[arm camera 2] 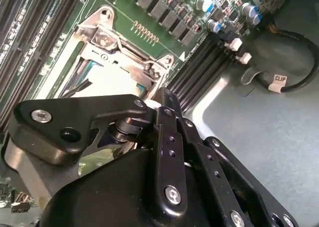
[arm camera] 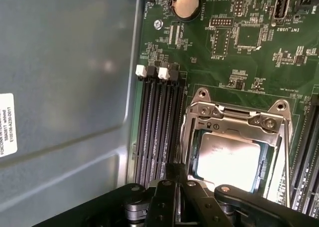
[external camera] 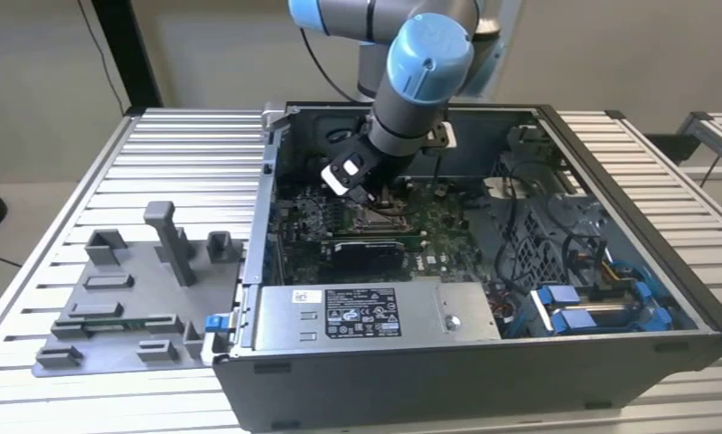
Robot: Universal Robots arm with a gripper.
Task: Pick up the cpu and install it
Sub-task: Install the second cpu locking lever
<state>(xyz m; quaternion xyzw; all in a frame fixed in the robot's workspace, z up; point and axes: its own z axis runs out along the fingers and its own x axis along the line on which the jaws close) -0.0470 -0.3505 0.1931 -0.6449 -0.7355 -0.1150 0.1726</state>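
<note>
CPU (arm camera: 230,159): flat square chip, bright silvery top, lying inside the metal-framed socket (arm camera: 271,123) on the green motherboard (arm camera: 249,62). Gripper (external camera: 379,197) hangs just above the socket; its fingers are together. Open case (external camera: 602,145) sits on a slatted metal table (external camera: 192,136). Dark memory slots (arm camera: 154,132) run beside the socket; case wall nearby.

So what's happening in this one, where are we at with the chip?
The robot arm has reached into the open grey computer case, with its hand low over the green motherboard. The small square cpu with the silvery-white metal top lies inside the square metal-framed socket, directly ahead of the hand in the first wrist view. The grey plastic fixture blocks sit outside the case, on the exterior view's left.
</note>
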